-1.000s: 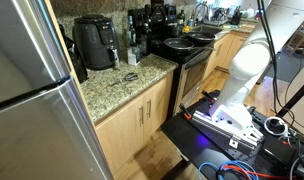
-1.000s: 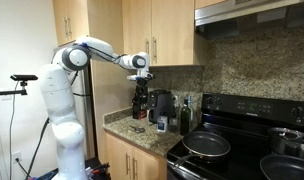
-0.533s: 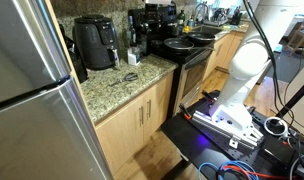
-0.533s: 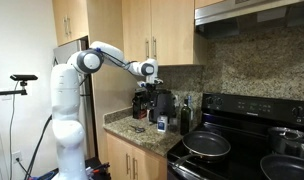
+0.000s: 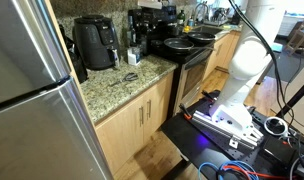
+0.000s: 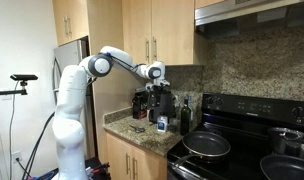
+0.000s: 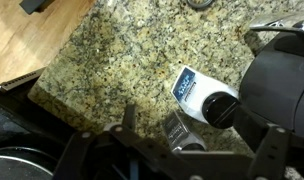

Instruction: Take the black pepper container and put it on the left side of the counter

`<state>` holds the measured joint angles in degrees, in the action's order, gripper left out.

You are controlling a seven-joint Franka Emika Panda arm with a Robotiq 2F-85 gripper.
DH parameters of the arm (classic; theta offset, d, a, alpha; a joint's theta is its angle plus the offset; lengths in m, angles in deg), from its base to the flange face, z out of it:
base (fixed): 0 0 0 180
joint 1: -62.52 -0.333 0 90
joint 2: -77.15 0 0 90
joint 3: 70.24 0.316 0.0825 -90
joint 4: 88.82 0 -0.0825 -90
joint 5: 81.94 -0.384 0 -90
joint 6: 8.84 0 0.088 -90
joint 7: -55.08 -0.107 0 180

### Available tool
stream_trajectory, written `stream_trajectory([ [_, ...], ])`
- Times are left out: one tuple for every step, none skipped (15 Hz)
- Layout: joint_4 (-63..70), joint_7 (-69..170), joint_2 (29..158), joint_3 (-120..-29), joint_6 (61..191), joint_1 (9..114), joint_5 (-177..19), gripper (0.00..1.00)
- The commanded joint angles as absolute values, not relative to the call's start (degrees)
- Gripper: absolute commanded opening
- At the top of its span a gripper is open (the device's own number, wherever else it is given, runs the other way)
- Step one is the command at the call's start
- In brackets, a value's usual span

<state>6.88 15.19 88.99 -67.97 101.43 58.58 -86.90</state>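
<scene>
The speckled granite counter (image 7: 122, 50) fills the wrist view. On it a small grey pepper container (image 7: 178, 129) with a dark label stands next to a white bottle (image 7: 197, 92) with a blue label and black cap. My gripper (image 7: 197, 135) is open, its fingers spread on either side above the two containers and touching neither. In both exterior views the gripper (image 6: 158, 84) (image 5: 152, 13) hangs above the small containers (image 6: 161, 124) (image 5: 132, 55) near the stove end of the counter (image 5: 117, 90).
A black air fryer (image 5: 95, 42) and a coffee maker (image 6: 142, 102) stand against the back wall. The black stove (image 6: 232, 150) with pans adjoins the counter. A small dark item (image 5: 129, 77) lies on the counter. A steel fridge (image 5: 32, 90) closes its far end.
The arm has swung toward the stove and lowered a little, bringing the gripper from above the front of the counter to above the small containers. Nothing on the counter has moved.
</scene>
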Motion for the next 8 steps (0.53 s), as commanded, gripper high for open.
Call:
stream_trajectory([
  [2.84,9.72,93.99,-68.84,102.22,58.35,-89.69,1.0],
  [1.61,6.52,95.59,-69.05,103.68,58.14,-90.16,1.0],
  [0.69,4.6,96.78,-69.09,104.93,58.07,-90.93,1.0],
  [-0.33,1.97,98.22,-69.28,107.28,57.76,-90.99,1.0],
  [-1.44,-0.83,99.52,-69.62,109.87,57.33,-90.4,1.0],
  [-2.59,-3.3,100.82,-69.97,111.96,56.97,-89.66,1.0],
  [-4.42,-6.52,102.28,-70.59,112.25,56.46,-88.43,1.0],
  [-5.09,-9.7,102.95,-71.48,113.65,55.83,-86.7,1.0],
])
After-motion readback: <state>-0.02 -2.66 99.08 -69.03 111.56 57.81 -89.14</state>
